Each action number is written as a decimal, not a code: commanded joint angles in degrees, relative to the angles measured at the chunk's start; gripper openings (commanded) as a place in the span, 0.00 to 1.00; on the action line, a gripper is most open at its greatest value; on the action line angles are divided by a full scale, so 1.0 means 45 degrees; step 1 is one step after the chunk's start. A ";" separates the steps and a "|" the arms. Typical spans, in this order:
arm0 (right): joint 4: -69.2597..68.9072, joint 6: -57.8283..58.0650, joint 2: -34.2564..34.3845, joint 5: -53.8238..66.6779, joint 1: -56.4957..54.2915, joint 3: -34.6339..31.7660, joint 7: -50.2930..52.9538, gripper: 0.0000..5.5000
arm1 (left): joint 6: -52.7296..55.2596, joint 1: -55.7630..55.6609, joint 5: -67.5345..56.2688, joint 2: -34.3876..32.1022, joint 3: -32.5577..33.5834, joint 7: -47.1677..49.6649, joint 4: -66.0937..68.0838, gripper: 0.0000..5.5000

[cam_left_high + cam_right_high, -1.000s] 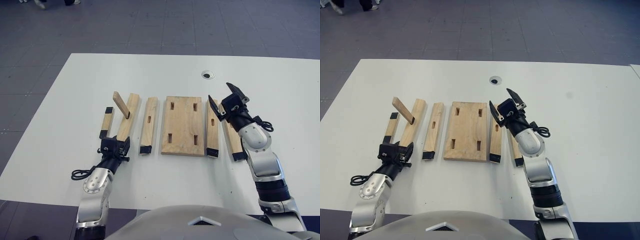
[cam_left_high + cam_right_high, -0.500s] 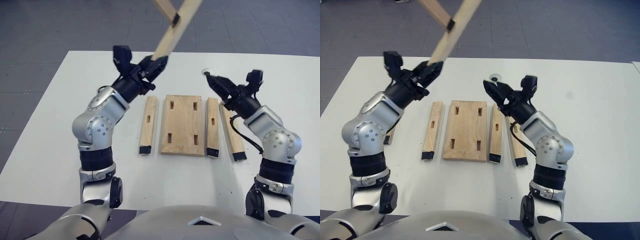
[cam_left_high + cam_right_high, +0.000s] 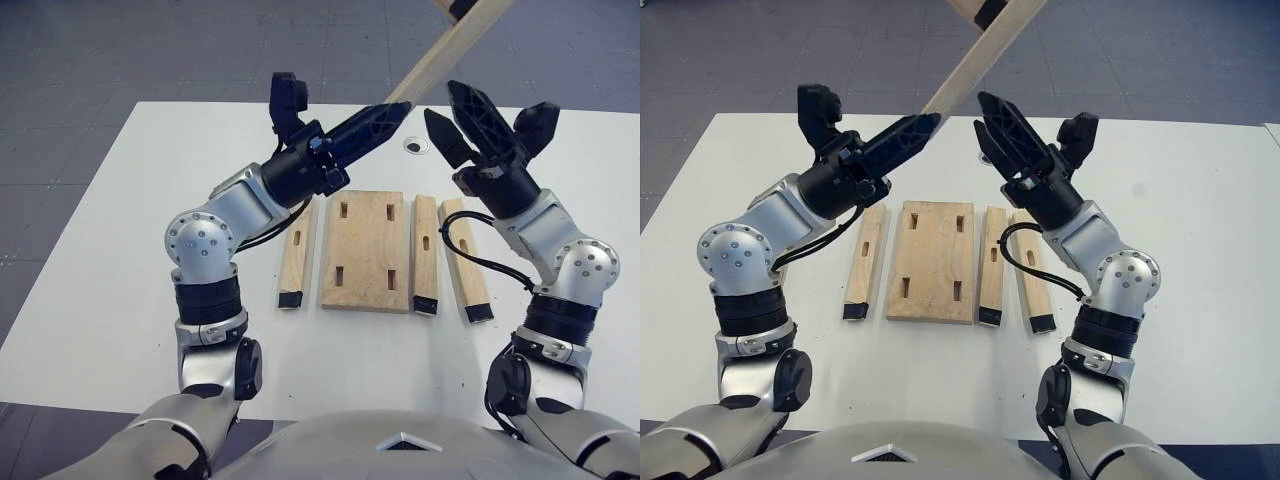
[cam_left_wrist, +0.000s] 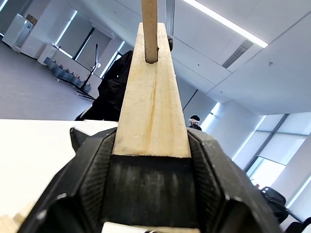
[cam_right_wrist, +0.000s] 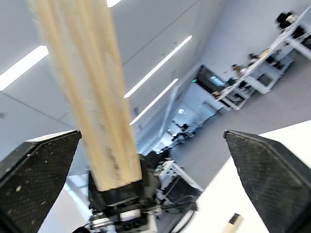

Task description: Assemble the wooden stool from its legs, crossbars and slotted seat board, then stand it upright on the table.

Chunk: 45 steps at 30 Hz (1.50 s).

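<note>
Fingers of left gripper [image 3: 375, 118] pinch the black-tipped end of a leg [image 3: 447, 48], held high over the table [image 3: 110, 250], crossbar [image 4: 149, 29] plugged in its slot. Right gripper [image 3: 444, 104] is spread wide just beside the leg, likely to steady it or take it over. Seat board [image 3: 366, 250] lies flat between loose legs [image 3: 297, 250]. White tabletop, cable hole [image 3: 413, 148]; grey tiled floor beyond.

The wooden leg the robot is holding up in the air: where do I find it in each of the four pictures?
Left eye view: the wooden leg slants from the middle to the top right.
Right eye view: it slants up through top centre.
Left wrist view: close up, rising out of the fingers.
Right wrist view: close up, seen between the open right gripper's fingers.
Shared landmark: the left gripper clamped on its lower end.
</note>
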<state>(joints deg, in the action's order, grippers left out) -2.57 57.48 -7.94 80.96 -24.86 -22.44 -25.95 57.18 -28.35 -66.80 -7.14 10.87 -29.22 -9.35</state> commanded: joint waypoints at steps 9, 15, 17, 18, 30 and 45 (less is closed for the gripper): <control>-0.0214 -0.0322 -0.0758 0.0659 -0.0237 0.0713 -0.0930 1.00 | 0.0687 0.0264 -0.1679 0.0027 -0.0310 0.0515 -0.0351 0.37; -0.0535 -0.0804 -0.0708 0.0504 -0.0187 0.1088 -0.1262 1.00 | 0.0544 0.0361 -0.1741 -0.0117 -0.0443 0.0613 -0.0366 0.37; -0.0677 -0.0961 -0.0705 0.0474 -0.0199 0.1161 -0.1348 1.00 | 0.0496 0.0446 -0.1648 -0.0144 -0.0516 0.0587 -0.0378 0.37; -0.0711 -0.1036 -0.0702 0.0497 -0.0230 0.1178 -0.1339 1.00 | 0.0483 0.0502 -0.1639 -0.0149 -0.0553 0.0594 -0.0424 0.37; -0.0594 -0.1266 -0.0761 0.0709 -0.0518 0.1416 -0.1009 0.80 | 0.0342 0.0726 -0.1646 -0.0222 -0.0767 0.0663 -0.0682 0.37; -0.0474 -0.1187 -0.1019 0.0894 -0.0467 0.1347 -0.0955 0.38 | 0.0237 0.0803 -0.1661 -0.0492 -0.0912 0.0509 -0.0703 0.37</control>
<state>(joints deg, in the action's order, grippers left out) -4.84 51.66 -12.23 83.59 -26.11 -16.20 -30.83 58.35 -24.89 -74.00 -8.98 7.21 -26.68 -11.63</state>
